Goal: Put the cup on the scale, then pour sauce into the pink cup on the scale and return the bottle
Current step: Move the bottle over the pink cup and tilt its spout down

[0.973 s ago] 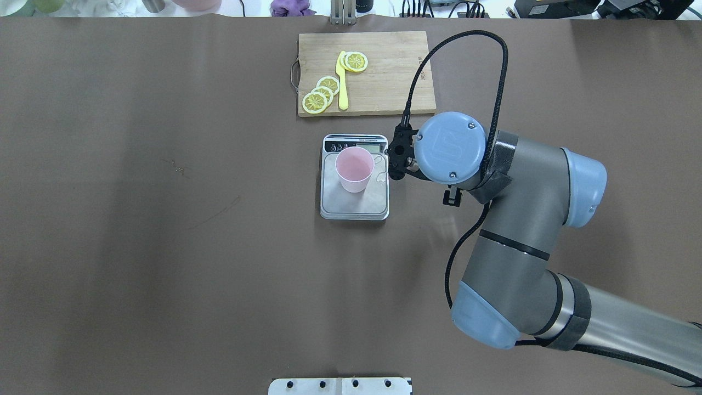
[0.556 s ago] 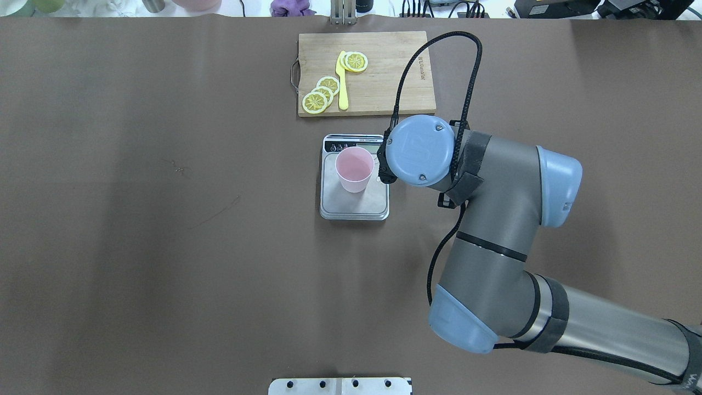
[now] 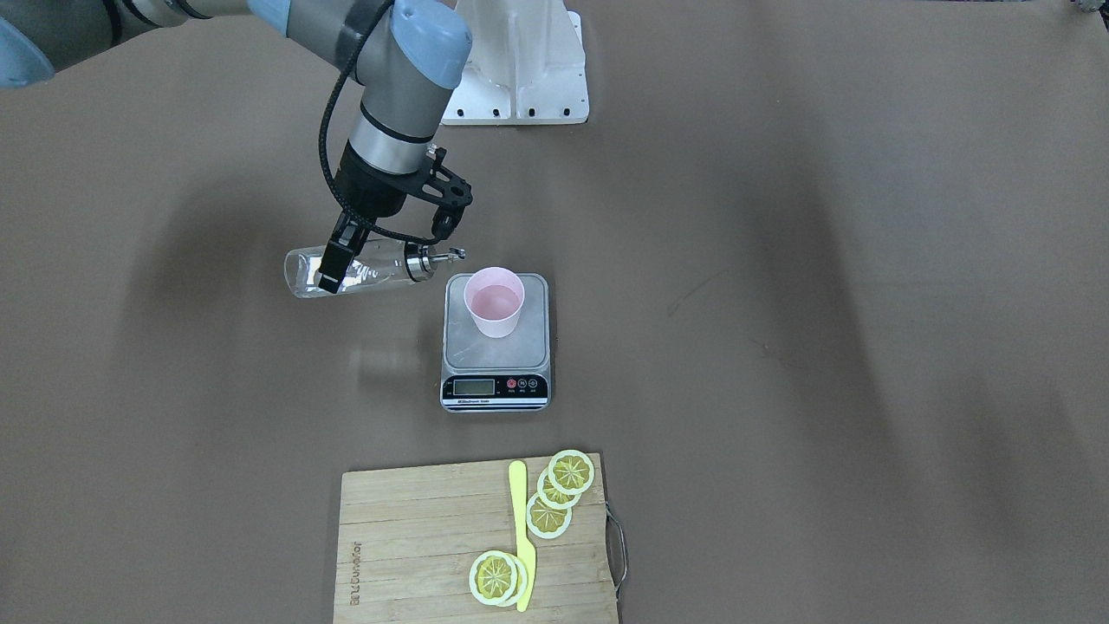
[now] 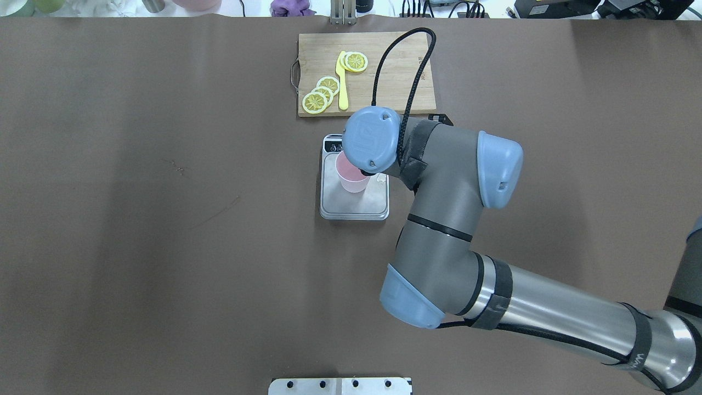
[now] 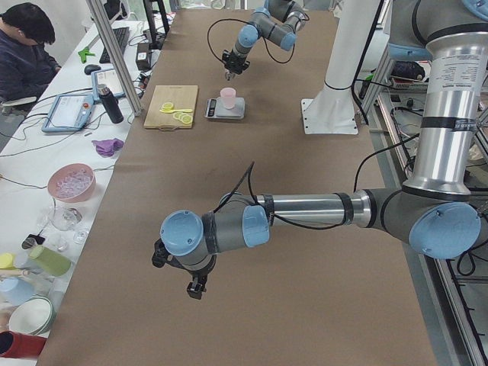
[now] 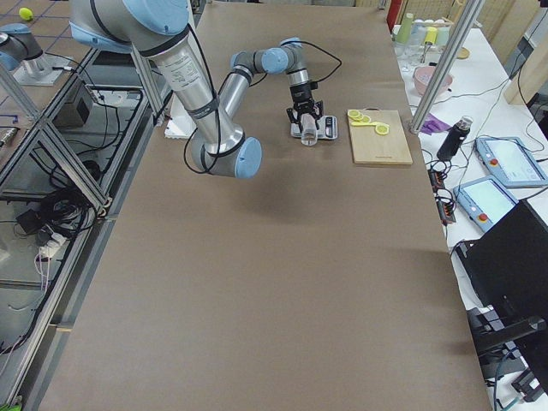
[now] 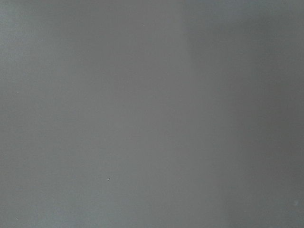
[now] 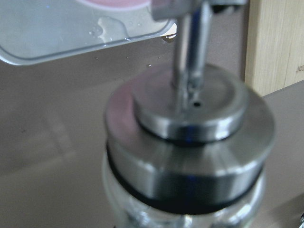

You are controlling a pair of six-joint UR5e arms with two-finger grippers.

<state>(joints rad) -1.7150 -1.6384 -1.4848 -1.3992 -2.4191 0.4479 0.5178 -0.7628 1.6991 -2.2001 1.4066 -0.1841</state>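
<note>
Cutting board (image 3: 407, 537) wood fills the bottom of the front-facing view, its lower edge cut off by the frame, with lemon slices (image 3: 570, 472) and a yellow knife (image 3: 520, 529) lying on it. A strip of bare bench (image 3: 823, 347) separates it from the scale (image 3: 498, 357), whose display digits are too small to read. The cup (image 3: 494, 305) stands upright on the upper half of the platform in this view; whether it holds any liquid is hard to make out. Just to its upper left the bottle (image 3: 372, 265) lies nearly level in the air, its spout tip just short of the cup's rim and not touching it. No stream can be made out. The right fingers (image 3: 330, 267) are clenched across the glass body; only the front one shows, the other is behind the bottle. The arm leaves the frame at the upper left.

From overhead, the wrist's blue end cap hides the fingers, the bottle, part of the cup and part of the scale's display. The right wrist view is blurred: the bottle's metal cap close up, the spout running to the top edge, and a corner of the platform with droplets (image 8: 110, 24) at upper left.

The left fingers (image 5: 196, 287) show only in the left side view, in the lower left of the frame over the bench. I cannot tell whether they are parted or closed, and their wrist camera gives flat grey.

Brown bench runs wide on either side of the scale, out to the frame edges.
</note>
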